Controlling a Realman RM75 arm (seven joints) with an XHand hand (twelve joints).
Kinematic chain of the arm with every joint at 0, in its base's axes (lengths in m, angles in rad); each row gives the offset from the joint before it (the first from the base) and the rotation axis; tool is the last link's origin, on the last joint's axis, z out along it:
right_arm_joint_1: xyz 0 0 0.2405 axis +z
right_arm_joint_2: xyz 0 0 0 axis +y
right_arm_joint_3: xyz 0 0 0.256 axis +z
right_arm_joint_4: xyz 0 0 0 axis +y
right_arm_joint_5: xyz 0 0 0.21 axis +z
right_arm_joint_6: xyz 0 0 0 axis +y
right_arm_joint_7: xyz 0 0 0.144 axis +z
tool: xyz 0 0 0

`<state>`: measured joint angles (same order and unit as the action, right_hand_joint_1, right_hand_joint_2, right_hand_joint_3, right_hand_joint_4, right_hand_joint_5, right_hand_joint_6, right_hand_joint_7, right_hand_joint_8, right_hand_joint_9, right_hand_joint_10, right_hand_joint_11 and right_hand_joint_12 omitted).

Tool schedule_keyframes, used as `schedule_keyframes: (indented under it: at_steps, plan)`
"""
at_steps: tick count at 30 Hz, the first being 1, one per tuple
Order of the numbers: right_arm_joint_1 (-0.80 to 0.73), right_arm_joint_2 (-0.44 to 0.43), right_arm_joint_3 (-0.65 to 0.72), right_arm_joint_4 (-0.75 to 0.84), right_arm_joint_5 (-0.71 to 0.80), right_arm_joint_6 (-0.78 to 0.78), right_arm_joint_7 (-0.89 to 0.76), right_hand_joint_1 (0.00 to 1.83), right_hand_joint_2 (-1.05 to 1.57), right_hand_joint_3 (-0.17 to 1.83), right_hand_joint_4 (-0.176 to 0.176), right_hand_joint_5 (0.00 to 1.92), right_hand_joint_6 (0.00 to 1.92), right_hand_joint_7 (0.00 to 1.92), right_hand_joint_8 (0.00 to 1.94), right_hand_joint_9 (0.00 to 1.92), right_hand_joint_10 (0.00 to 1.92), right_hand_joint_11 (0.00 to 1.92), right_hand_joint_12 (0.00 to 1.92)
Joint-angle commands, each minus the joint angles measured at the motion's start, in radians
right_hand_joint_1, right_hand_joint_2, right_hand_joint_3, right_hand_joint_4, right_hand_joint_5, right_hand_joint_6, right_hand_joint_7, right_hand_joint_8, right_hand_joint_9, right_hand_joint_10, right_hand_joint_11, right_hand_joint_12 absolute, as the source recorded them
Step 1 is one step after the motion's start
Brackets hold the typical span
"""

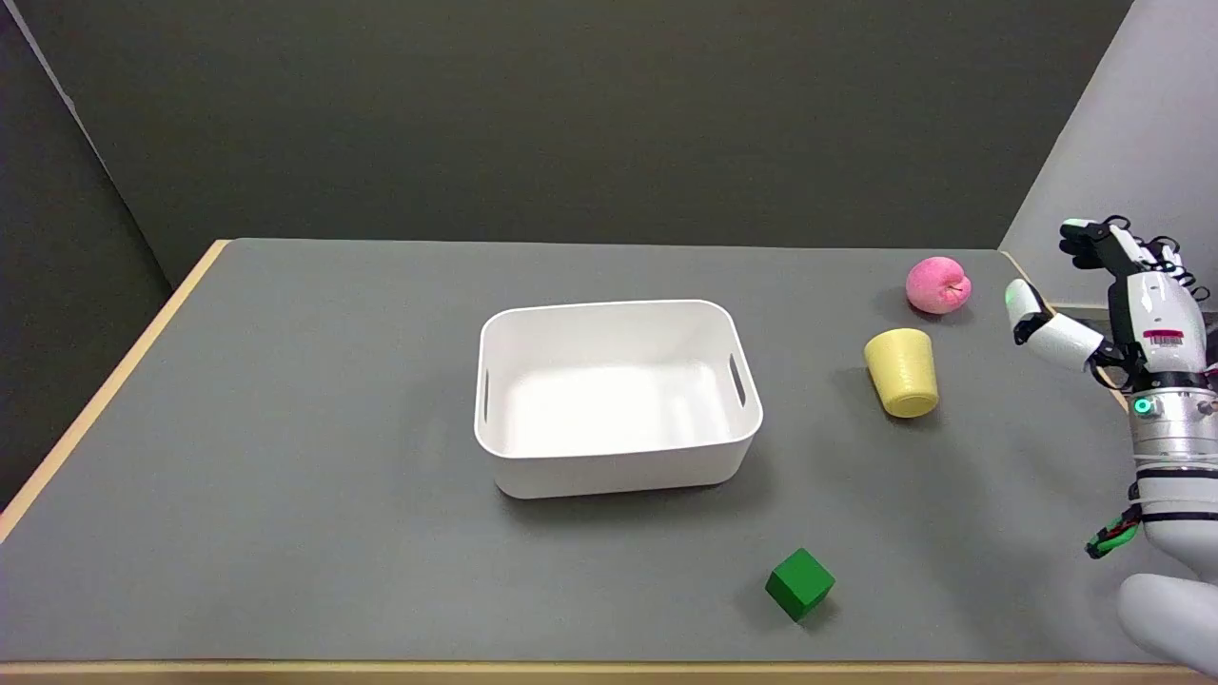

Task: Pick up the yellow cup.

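Grey matting covers the table point(285, 457), which has a pale wooden edge and stands before dark walls. Near the middle sits a white bin point(617, 395) with slot handles in its short sides; nothing lies inside it. To the right of the bin, well apart from it, the yellow cup point(902, 371) lies on its side on the mat, its wider rim to the back and its closed base towards the front. Just behind the cup and a little to the right lies a pink apple point(938, 284), close to it but not touching. A green cube point(800, 584) rests nearer the front edge, below and left of the cup. At the right border the right hand point(1109, 304) is raised above the table's edge, to the right of the cup and apart from it, fingers spread wide, thumb pointing towards the apple's side, holding nothing.
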<state>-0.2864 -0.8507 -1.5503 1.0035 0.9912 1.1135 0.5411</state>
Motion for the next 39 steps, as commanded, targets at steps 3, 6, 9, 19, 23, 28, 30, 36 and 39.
schedule_keyframes:
  at_steps: [3,6,9,19,23,28,30,36,39]
  plan:
    - [-0.027,0.021,-0.02,-0.013,-0.008,-0.052,0.008,0.57,0.69,0.84,-0.07,0.32,0.59,0.45,0.58,0.33,1.07,0.0,1.16]
    - [-0.034,0.017,-0.038,-0.012,-0.009,-0.054,0.006,0.53,0.66,0.94,-0.07,0.31,0.61,0.44,0.61,0.35,1.01,0.0,1.1]
    - [-0.038,0.002,-0.041,-0.013,0.002,-0.071,0.01,0.55,0.66,0.94,-0.069,0.31,0.61,0.44,0.61,0.36,1.01,0.0,1.08]
    - [0.0,-0.034,-0.032,0.191,0.169,-0.107,-0.251,0.64,0.66,0.89,-0.079,0.32,0.62,0.47,0.62,0.39,1.13,0.04,1.26]
    - [0.071,-0.04,-0.092,0.404,0.282,-0.132,-0.625,0.63,0.66,0.89,-0.093,0.31,0.6,0.44,0.6,0.37,1.12,0.02,1.26]
    - [0.266,-0.095,-0.243,0.593,0.614,-0.1,-1.254,0.57,0.65,0.87,-0.108,0.3,0.59,0.43,0.6,0.36,1.12,0.05,1.3]
    - [0.35,-0.145,-0.312,0.623,0.756,-0.003,-1.507,0.54,0.66,0.83,-0.118,0.29,0.57,0.42,0.59,0.33,1.11,0.06,1.3]
    - [0.51,-0.189,-0.584,0.638,0.836,0.362,-1.744,0.4,0.66,0.78,-0.168,0.25,0.54,0.34,0.52,0.22,1.01,0.06,1.3]
    - [0.504,-0.189,-0.63,0.675,0.835,0.439,-1.767,0.37,0.66,0.76,-0.176,0.25,0.55,0.33,0.51,0.21,0.99,0.06,1.3]
